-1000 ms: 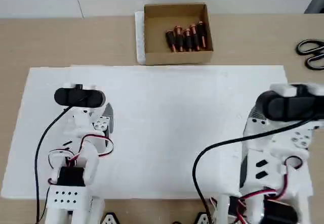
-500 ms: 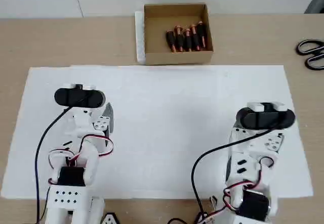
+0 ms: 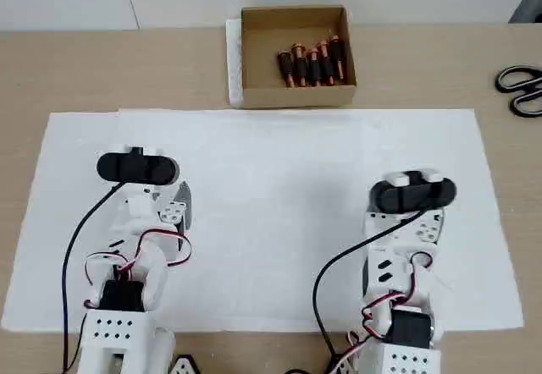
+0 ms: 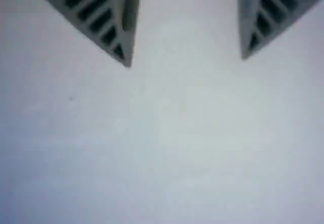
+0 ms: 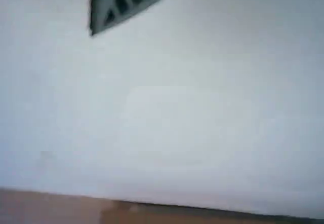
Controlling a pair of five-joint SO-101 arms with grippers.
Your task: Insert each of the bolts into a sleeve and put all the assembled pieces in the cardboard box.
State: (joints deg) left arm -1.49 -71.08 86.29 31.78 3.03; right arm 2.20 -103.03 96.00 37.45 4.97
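At far edge of table (image 3: 85, 69), box (image 3: 292, 96) holds what looks like five sleeved bolts (image 3: 313, 63). Left gripper (image 4: 185, 59) spread wide, empty, over white sheet (image 3: 271, 188). Right gripper (image 5: 121, 3): empty, looks open.

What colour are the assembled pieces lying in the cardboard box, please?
The assembled pieces are orange and black; high view.

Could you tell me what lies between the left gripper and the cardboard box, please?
In the high view, only bare white sheet lies between the left gripper and the cardboard box, then a thin strip of table.
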